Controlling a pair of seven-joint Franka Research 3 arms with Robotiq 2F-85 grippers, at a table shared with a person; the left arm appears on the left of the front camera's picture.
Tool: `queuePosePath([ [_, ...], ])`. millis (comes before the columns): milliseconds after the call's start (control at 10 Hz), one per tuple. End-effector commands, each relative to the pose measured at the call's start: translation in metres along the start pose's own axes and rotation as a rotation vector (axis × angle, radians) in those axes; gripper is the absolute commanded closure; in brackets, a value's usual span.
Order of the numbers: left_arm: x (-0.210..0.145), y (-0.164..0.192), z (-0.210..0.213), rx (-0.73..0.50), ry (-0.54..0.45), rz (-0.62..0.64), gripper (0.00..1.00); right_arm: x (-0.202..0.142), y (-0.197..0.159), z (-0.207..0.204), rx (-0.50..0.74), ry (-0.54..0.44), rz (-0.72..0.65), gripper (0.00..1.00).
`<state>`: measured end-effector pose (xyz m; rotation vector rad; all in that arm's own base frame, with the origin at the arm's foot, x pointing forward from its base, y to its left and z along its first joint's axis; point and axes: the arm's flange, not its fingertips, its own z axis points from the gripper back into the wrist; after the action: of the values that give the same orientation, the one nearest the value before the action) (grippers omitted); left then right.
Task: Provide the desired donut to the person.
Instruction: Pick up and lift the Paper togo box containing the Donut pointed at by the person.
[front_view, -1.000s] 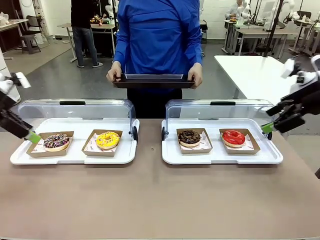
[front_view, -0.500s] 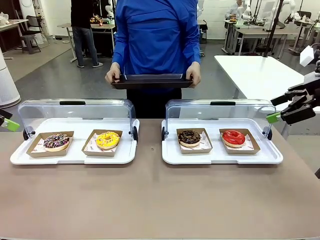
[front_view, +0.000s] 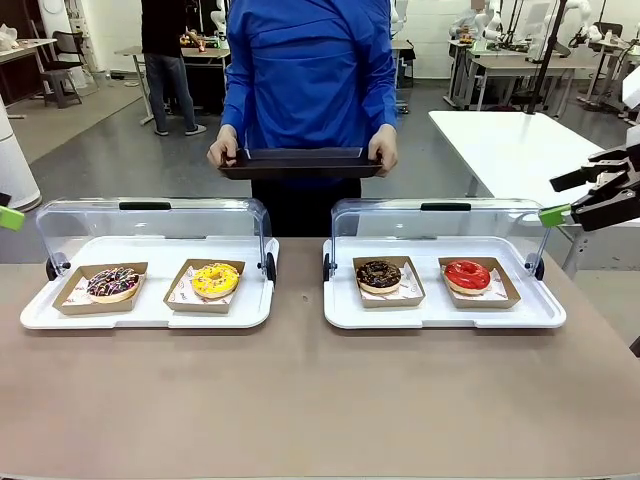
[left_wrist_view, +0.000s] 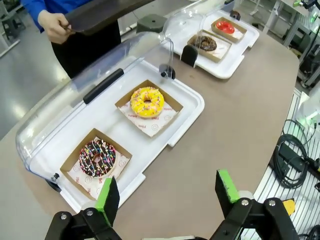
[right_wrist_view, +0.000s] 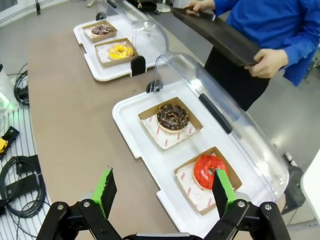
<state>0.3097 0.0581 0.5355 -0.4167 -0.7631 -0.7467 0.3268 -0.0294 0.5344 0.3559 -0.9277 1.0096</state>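
Though open, pincers (left_wrist_view: 166, 189) (right_wrist_view: 163, 186) farther outward.

Four donuts (front_view: 215, 280), four cardboard holders (front_view: 508, 292), two lidded white trays (front_view: 155, 303), one black tray (front_view: 300, 163) at twelve o'clock, one person (front_view: 310, 70).

My front camera faces across the table (front_view: 300, 400); wrist cameras look down from high beyond my left claw (left_wrist_view: 166, 189) and right claw (right_wrist_view: 163, 186), sharing both trays (left_wrist_view: 191, 107)
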Motion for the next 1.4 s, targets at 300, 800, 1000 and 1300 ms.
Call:
queuePosePath([
  [300, -0.009, -0.004, 0.001, 0.006, -0.069, -0.042, 0.0, -0.008, 0.011, 0.002, -0.024, -0.05, 0.015, 0.0],
  [800, -0.008, -0.005, 0.003, 0.003, -0.073, -0.048, 0.0, -0.008, 0.01, 0.004, -0.039, -0.048, 0.035, 0.0],
  [1000, -0.009, -0.005, 0.003, 0.017, -0.068, -0.055, 0.0, -0.009, 0.01, 0.004, -0.044, -0.063, 0.047, 0.0],
  [1300, 0.003, -0.001, 0.009, 0.009, -0.042, -0.03, 0.0, 0.002, -0.001, 0.01, -0.032, -0.027, 0.024, 0.0],
])
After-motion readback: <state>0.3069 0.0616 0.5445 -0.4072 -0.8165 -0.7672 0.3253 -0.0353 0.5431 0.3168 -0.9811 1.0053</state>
